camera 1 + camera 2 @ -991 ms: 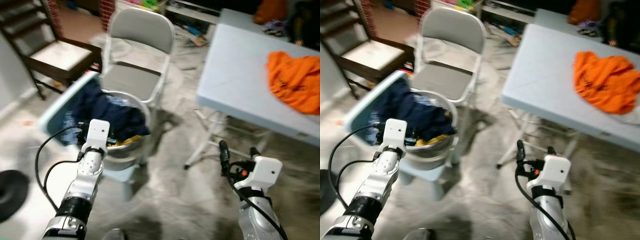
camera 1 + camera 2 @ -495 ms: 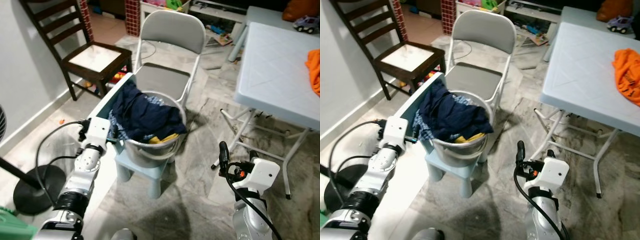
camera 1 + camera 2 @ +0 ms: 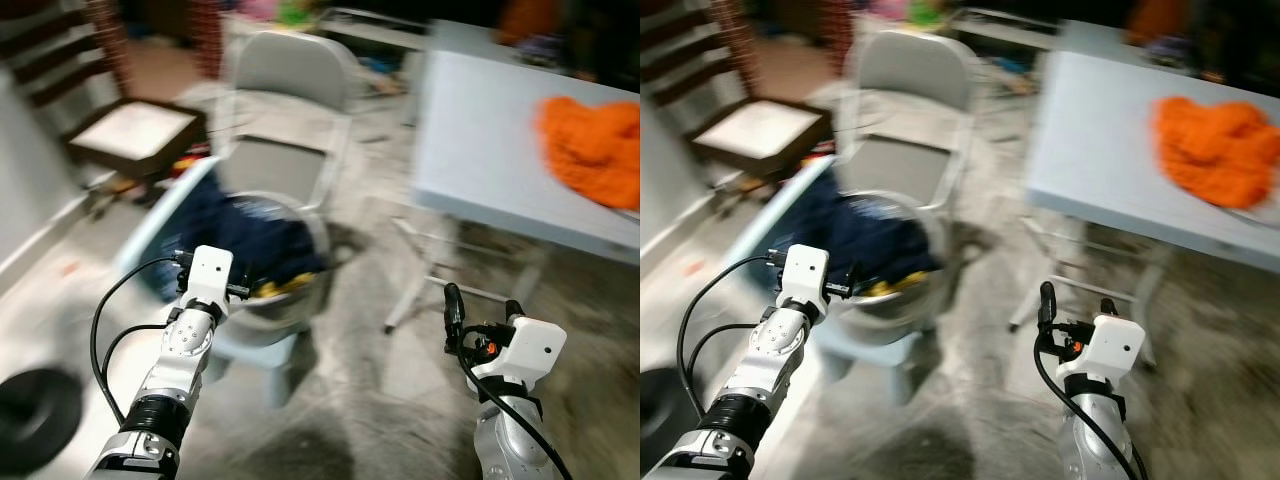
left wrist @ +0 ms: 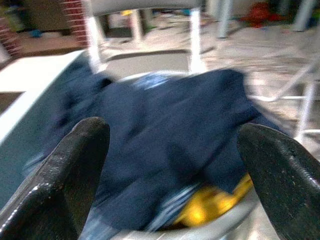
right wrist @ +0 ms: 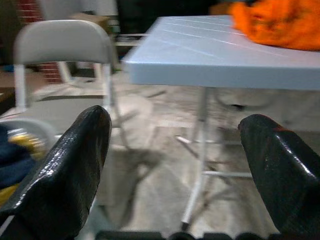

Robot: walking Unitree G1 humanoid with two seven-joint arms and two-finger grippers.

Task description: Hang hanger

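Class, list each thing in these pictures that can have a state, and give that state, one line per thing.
Left gripper: open, empty, facing the basin.
Right gripper: open, empty.
Basin: heaped with dark blue clothes.
Folding chair: unfolded, seat bare.
Folding table: set up, orange garment crumpled on top.

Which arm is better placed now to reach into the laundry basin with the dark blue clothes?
Probably the left. The left gripper is open at the basin rim, facing the blue clothes. The right gripper, also open, is away from it, nearer the table.
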